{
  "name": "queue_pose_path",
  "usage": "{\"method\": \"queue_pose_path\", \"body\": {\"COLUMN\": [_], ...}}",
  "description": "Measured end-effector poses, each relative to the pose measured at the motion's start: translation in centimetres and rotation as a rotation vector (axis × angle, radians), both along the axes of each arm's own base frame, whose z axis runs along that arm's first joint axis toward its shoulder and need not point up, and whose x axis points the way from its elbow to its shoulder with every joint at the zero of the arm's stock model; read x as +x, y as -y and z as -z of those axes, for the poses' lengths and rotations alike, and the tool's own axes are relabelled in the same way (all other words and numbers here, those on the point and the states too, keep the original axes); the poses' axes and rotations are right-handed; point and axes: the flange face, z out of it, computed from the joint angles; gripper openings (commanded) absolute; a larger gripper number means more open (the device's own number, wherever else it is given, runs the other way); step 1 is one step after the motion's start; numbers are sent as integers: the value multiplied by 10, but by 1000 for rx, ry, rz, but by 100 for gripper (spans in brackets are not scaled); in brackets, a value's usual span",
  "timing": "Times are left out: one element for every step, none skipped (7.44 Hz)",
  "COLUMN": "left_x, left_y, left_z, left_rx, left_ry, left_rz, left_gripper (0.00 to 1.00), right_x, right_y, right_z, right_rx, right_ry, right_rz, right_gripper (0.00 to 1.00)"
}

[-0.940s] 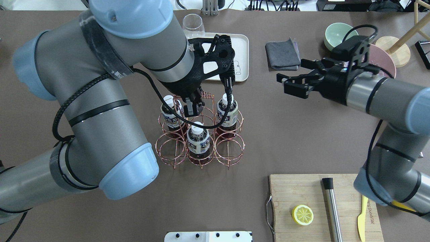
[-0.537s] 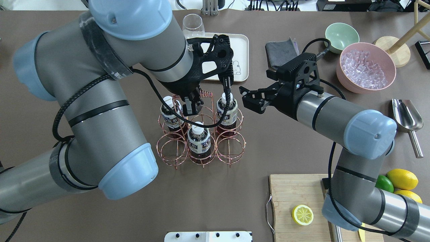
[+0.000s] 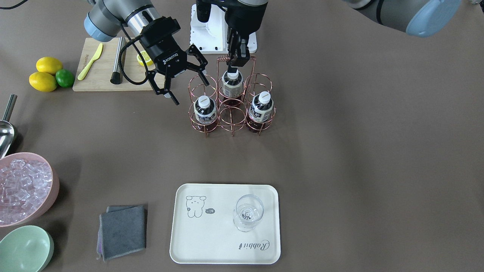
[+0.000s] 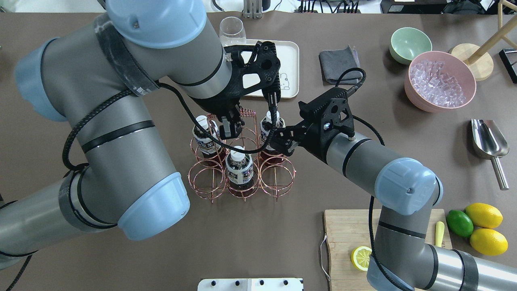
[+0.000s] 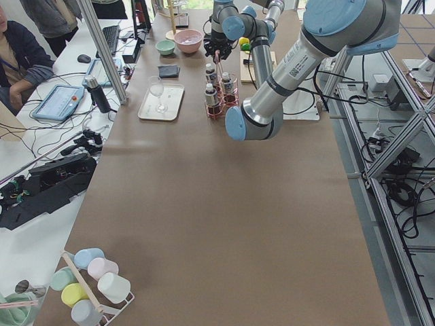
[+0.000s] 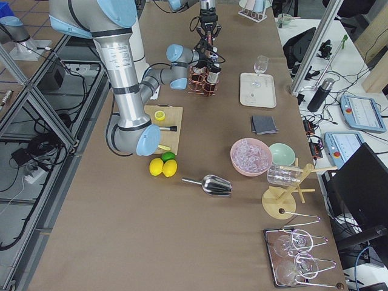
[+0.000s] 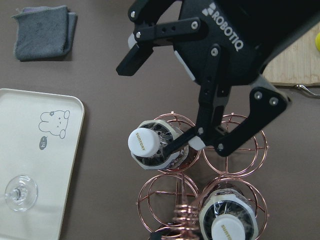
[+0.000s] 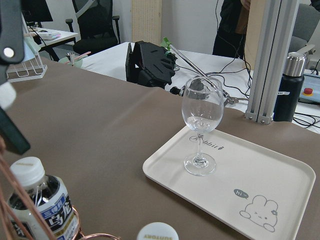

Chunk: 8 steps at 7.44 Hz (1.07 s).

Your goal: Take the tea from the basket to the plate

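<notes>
Tea (image 3: pixel 204 110), target bottle: standing upright, cap uppermost, long axis vertical, in the basket (image 3: pixel 231 116), occupying the end ring of the row facing the desk's (image 3: pixel 340 151) far edge, on the robot's-right side; two like bottles (image 3: pixel 261 109) are filling the other end of that row and the middle ring of the near row. Basket: sitting mid-desk. Plate (image 3: pixel 223 241): lying by the far edge, well apart from the basket, carrying a wine glass (image 3: pixel 247 213) on one half, the bear-printed half lying bare. Right gripper (image 3: pixel 191 92): the nearer of the two to the tea, hovering just beside the basket on its robot's-right side, jaws spread wide; the tea is lying just ahead of the jaws, toward the far edge and the desk's left end, not yet between them; one fingertip (image 7: pixel 199 143) is sitting just beside the bottle's shoulder, contact not determinable. Left gripper (image 3: pixel 237 62): hanging over the basket's wire handle (image 3: pixel 223 57), jaws appearing pressed together on its coil, probably steadying the basket. Judgement: the coming move is calling for the spread jaws to be straddling the upright bottle before closing, then lifting it straight up out of its ring.
</notes>
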Motion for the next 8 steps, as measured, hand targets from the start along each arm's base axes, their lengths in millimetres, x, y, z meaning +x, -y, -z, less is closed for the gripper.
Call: {"method": "queue_pose_path", "body": {"left_x": [0,0,1,1,2,2,2,1], "left_y": [0,0,-1,-1,-1,-1,-1,-1], "left_z": [0,0,0,0,0,0,0,0], "left_rx": [0,0,0,0,0,0,0,0], "left_ry": [0,0,-1,-1,0,1,1,1], "left_rz": [0,-1,-2,-3,-3,-2,-2,-2], "left_gripper": [0,0,0,0,0,0,0,0], "right_x": [-7,-13,-20,-26,-32,-36,-38,-39], "right_y": [-1,0,3,6,8,10,11,11], "right_z": [0,1,3,5,3,-1,-2,-2], "right_rx": [-1,-1,-1,-2,-4,-7,-8,-7], "right_ry": [-3,-5,-6,-9,-17,-24,-26,-25], "right_rz": [0,-3,-7,-12,-17,-20,-20,-17], "right_gripper": [96,91,80,52,20,0,0,0]}}
